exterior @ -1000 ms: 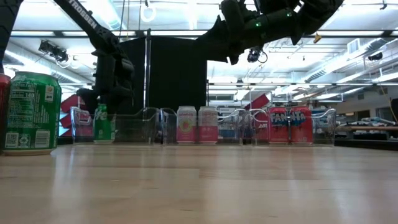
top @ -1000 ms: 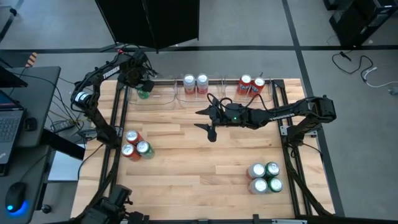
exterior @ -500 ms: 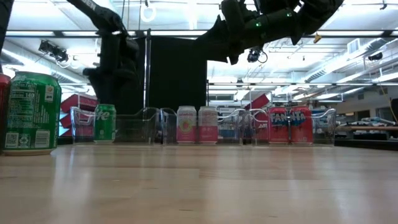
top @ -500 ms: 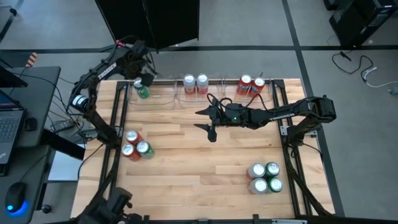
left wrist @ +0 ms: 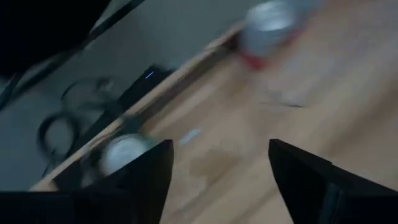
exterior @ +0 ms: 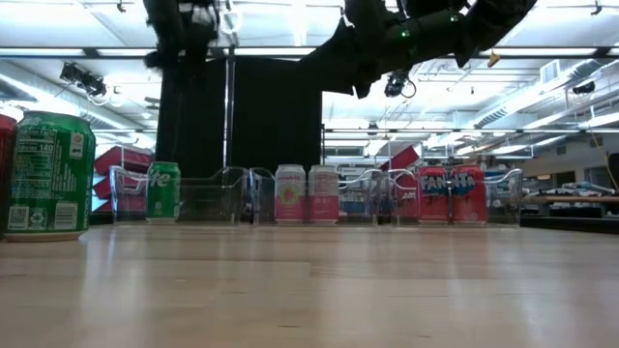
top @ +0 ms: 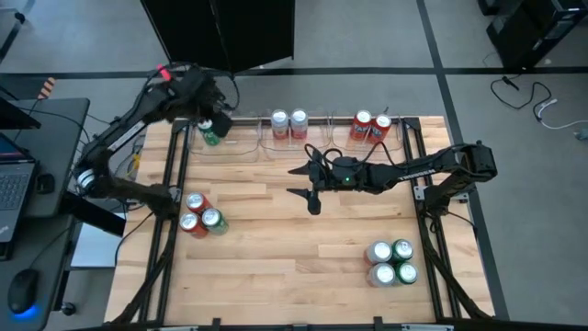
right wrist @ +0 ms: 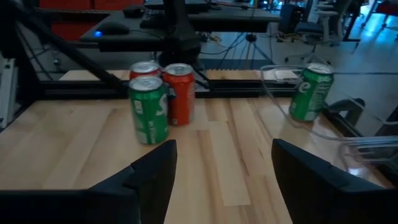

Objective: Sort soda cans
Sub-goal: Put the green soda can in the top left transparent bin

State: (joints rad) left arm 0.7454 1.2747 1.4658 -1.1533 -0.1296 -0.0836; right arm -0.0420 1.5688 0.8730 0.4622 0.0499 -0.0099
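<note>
With one green can (top: 210, 136) in its tray (top: 241, 147), my left jaws (top: 204, 118) hang spread and empty above, right jaws (top: 309, 180) spread mid-counter; the mixed trio (top: 202, 216) looks next.

high: straight down over whole table (top: 303, 267), both arms in frame | low: tabletop height, level, faces the row of clear trays (exterior: 218, 198) at mid-frame | left wrist: close, blurred, angled down | right wrist: level across wood | shared: green can (top: 210, 135) (exterior: 162, 191) (right wrist: 311, 92)
</note>
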